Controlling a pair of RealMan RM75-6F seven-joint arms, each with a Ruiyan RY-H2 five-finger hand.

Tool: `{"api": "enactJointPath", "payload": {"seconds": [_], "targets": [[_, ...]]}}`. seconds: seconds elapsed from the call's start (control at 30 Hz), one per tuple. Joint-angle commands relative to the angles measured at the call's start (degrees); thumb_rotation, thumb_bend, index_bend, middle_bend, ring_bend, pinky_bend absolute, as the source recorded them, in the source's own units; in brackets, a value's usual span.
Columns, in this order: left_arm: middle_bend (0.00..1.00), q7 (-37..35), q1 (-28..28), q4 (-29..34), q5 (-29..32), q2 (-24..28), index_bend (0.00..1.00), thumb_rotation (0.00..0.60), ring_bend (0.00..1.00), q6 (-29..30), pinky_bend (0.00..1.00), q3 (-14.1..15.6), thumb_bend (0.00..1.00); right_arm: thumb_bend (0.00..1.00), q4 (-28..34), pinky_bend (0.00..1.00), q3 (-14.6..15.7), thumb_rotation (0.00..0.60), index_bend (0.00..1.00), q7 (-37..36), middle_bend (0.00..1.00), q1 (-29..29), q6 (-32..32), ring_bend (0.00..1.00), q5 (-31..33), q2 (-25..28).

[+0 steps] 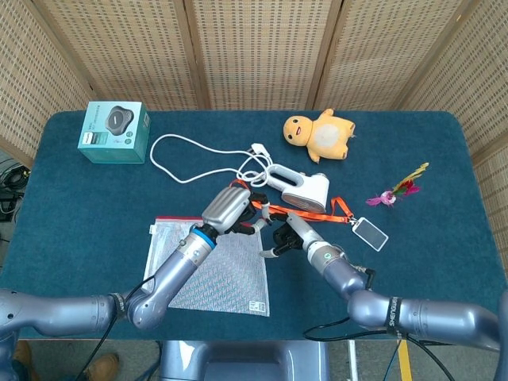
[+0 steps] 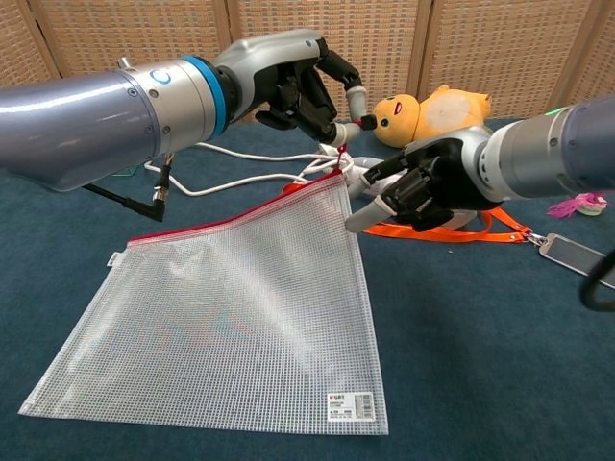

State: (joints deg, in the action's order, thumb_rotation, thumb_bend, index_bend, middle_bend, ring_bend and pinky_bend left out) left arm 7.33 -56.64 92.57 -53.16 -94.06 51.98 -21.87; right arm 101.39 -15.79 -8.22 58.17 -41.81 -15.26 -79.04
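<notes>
My left hand (image 1: 229, 209) (image 2: 299, 88) pinches the top right corner of a clear mesh zip pouch (image 1: 215, 267) (image 2: 228, 314) with a red zipper edge and holds that corner raised off the blue table. The rest of the pouch lies slanting down to the table at the front left. My right hand (image 1: 286, 236) (image 2: 419, 186) hangs just right of the raised corner, fingers apart and holding nothing. One of its fingertips (image 2: 356, 222) is close to the pouch's right edge; whether it touches the edge I cannot tell.
An orange lanyard (image 1: 295, 211) (image 2: 478, 233) with a card holder (image 1: 369, 233) (image 2: 578, 257) lies behind the hands. Further back lie a white handheld device (image 1: 306, 188), a white cable (image 1: 175, 161), a yellow duck plush (image 1: 322, 133) (image 2: 438, 111), a teal box (image 1: 115, 131) and a pink flower (image 1: 396, 190) (image 2: 578, 204).
</notes>
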Motion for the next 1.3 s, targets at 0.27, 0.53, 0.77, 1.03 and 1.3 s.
{"api": "enactJointPath", "payload": {"seconds": [0.27,0.53,0.77,1.03,1.3], "targets": [[1.00,-0.83,0.27,0.23,-0.86,0.11,0.85,0.600,1.00,0.76,1.00,0.57,0.84,0.17,-2.31,1.00,-1.86,0.600,0.45,-0.60,0.91,0.72,-0.62,0.84,1.79,-3.24],[1.00,-1.58,0.90,0.91,-1.92,0.78,0.85,0.600,1.00,1.22,1.00,1.28,0.84,0.27,-3.40,1.00,-3.07,0.600,0.53,-1.10,0.91,0.47,-0.64,0.84,3.29,-3.78],[1.00,-2.12,1.40,1.83,-2.38,1.30,0.85,0.600,1.00,1.71,1.00,1.58,0.84,0.36,-4.30,1.00,-3.33,0.600,0.60,-0.94,0.92,0.55,0.44,0.84,4.09,-4.53],[1.00,-2.63,1.64,1.94,-2.29,2.00,0.85,0.600,1.00,1.32,1.00,1.86,0.85,0.48,-4.96,1.00,-4.06,0.600,0.68,-1.67,0.93,-0.07,1.55,0.85,4.27,-4.77],[1.00,-4.42,2.10,0.82,-2.87,2.17,0.85,0.600,1.00,0.89,1.00,2.10,0.85,0.64,-4.79,1.00,-4.63,0.600,0.71,-2.69,0.95,-1.32,1.95,0.86,2.75,-4.65]]}}
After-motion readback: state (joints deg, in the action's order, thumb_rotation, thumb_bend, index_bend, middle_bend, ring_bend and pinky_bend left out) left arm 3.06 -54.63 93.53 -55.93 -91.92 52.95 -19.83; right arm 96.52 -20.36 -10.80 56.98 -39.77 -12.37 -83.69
